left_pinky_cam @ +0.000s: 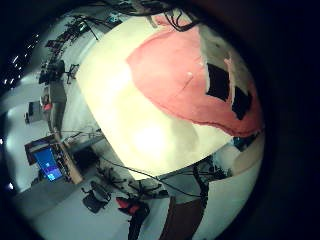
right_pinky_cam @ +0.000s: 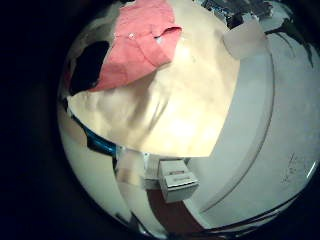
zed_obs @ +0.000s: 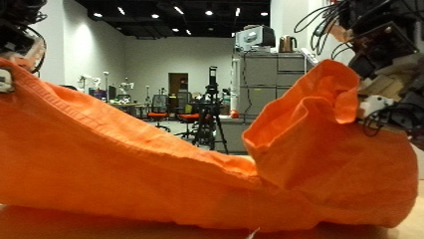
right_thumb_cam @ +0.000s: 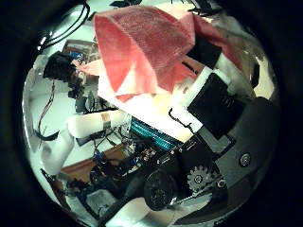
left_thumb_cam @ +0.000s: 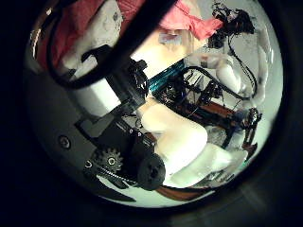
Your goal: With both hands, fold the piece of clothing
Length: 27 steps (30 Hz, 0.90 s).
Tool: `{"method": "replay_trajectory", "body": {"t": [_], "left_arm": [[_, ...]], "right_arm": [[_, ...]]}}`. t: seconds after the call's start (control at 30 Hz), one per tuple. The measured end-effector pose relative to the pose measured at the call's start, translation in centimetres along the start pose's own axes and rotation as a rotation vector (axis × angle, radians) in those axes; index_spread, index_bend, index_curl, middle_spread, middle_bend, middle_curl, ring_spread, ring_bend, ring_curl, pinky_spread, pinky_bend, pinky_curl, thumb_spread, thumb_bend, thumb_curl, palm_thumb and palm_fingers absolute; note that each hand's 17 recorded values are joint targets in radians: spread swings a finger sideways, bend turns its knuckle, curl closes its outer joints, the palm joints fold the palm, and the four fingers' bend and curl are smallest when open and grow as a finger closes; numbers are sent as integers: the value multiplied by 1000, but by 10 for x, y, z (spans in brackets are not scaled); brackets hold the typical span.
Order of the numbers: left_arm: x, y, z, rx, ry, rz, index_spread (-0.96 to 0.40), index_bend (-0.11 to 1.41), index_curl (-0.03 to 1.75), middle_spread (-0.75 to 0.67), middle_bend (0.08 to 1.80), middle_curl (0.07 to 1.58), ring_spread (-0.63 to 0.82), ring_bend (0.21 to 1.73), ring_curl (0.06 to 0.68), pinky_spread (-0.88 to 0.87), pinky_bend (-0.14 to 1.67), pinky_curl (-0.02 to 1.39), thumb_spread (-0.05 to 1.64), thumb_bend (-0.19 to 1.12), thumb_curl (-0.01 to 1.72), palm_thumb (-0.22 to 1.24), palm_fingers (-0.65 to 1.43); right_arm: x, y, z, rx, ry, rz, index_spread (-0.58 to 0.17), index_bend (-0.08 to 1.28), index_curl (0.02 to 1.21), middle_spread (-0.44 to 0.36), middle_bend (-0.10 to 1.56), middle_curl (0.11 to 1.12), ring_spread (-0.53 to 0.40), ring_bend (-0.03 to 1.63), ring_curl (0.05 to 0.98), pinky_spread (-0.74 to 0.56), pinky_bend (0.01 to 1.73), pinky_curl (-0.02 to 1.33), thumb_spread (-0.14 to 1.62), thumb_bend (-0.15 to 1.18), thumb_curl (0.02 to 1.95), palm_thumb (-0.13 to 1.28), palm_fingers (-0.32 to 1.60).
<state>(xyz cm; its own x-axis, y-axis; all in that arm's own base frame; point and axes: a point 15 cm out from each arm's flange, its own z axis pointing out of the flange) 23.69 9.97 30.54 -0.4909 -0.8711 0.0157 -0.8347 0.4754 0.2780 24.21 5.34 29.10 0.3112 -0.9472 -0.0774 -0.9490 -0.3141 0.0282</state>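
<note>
An orange piece of clothing (zed_obs: 159, 159) hangs raised between both hands, and its lower edge rests on the pale table (zed_obs: 132, 227). My left hand (zed_obs: 16, 40) holds one upper corner high. My right hand (zed_obs: 384, 75) holds the other side, where the cloth bunches into a fold (zed_obs: 318, 105). In the left little finger side palm view, dark fingertips (left_pinky_cam: 228, 90) lie on the cloth (left_pinky_cam: 185, 75) over the table (left_pinky_cam: 130, 120). In the right thumb side palm view the cloth (right_thumb_cam: 142, 47) is pinched against my right hand's fingers (right_thumb_cam: 213, 66).
Behind the table stand a grey cabinet (zed_obs: 272, 85), office chairs (zed_obs: 192, 119) and a tripod (zed_obs: 212, 110). A small box (right_pinky_cam: 178, 178) sits on the floor beside the table (right_pinky_cam: 190, 100).
</note>
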Motion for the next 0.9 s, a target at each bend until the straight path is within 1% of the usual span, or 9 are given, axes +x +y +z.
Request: {"method": "replay_trajectory", "body": {"t": [0.27, 0.47, 0.73, 0.9], "left_arm": [[-30, -32, -1, -14, 15, -26, -698, 433, 1198, -417, 947, 918, -478, 1019, 578, -860, 471, 808, 1416, -6, 366, 657, 1037], [-48, -51, -4, -13, 25, -42, -700, 433, 1202, -419, 943, 921, -482, 1018, 581, -865, 453, 812, 1416, -6, 367, 657, 1034], [-66, -83, -6, 4, 30, -57, -701, 435, 1205, -418, 941, 928, -485, 1018, 589, -867, 432, 826, 1416, -6, 368, 657, 1026], [-85, -107, -10, 15, 19, -73, -703, 431, 1207, -418, 940, 933, -484, 1016, 592, -872, 431, 835, 1416, -6, 369, 657, 1018]], "right_arm": [[11, -47, -10, 29, 6, 36, -279, 1030, 944, -171, 1269, 850, -220, 1359, 726, -223, 1122, 1161, 1176, -10, 541, 1097, 1113], [26, -85, -21, 83, 14, 76, -277, 1033, 940, -170, 1273, 845, -220, 1360, 725, -224, 1123, 1162, 1174, -10, 547, 1096, 1112], [37, -130, -17, 67, 11, 93, -276, 1037, 940, -170, 1276, 843, -220, 1367, 726, -229, 1117, 1170, 1173, -9, 558, 1101, 1101], [47, -165, -10, 88, 14, 111, -277, 1035, 940, -171, 1274, 843, -219, 1370, 725, -231, 1116, 1175, 1182, -9, 561, 1097, 1099]]}}
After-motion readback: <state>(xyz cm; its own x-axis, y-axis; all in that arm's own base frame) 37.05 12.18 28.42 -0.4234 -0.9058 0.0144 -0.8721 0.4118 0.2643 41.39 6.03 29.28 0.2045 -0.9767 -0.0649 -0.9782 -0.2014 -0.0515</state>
